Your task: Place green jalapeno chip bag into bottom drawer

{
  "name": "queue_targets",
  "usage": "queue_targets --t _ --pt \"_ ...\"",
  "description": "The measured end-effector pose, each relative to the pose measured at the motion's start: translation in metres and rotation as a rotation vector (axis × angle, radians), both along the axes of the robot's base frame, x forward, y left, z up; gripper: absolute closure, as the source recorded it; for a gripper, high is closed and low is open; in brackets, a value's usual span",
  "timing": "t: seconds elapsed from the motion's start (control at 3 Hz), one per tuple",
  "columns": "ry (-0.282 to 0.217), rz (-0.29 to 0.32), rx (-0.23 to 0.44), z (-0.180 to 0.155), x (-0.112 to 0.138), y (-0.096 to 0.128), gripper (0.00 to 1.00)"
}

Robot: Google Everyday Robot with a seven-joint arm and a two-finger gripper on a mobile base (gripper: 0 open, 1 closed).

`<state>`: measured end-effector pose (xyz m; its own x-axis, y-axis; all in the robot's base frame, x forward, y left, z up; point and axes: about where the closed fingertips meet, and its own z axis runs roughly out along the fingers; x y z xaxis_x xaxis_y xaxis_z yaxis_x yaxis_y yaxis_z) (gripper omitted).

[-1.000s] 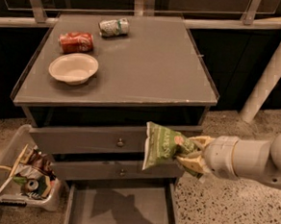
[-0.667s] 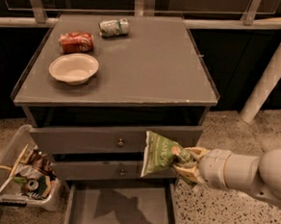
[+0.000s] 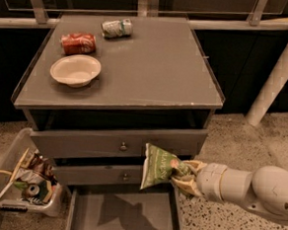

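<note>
The green jalapeno chip bag [image 3: 157, 168] is a crumpled green foil bag with pale print, held in the air in front of the cabinet's upper drawers. My gripper [image 3: 181, 176] reaches in from the right on a thick white arm and is shut on the bag's right end. The bottom drawer [image 3: 122, 218] is pulled open at floor level, a wide grey tray with a flat bottom. The bag hangs above the drawer's right part, and its shadow falls on the drawer floor.
The grey cabinet top [image 3: 152, 68] carries a red soda can [image 3: 78, 43], a crushed green-and-white can [image 3: 116, 28] and a cream bowl [image 3: 75, 70]. Two upper drawers have small knobs [image 3: 123, 146]. A clear bin of trash [image 3: 23, 182] stands at lower left. A white post [image 3: 281, 67] stands at right.
My gripper with the bag has sunk a little lower toward the open bottom drawer. The arm has dropped with it. Nothing on the cabinet top has moved.
</note>
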<state>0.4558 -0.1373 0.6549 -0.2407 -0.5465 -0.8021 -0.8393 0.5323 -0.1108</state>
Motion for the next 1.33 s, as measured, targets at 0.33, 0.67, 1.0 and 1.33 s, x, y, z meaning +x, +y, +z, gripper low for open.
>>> queue_targets --t 0.33,0.67,1.0,1.33 --pt "0.023 -0.001 0.015 -0.026 0.005 0.008 1.0" --pt "0.004 0.014 0.02 -0.064 0.012 0.022 1.0" --pt "-0.024 0.011 0.034 -0.105 0.018 0.026 1.0" --pt "-0.055 -0.016 0.049 -0.147 0.023 0.021 1.0"
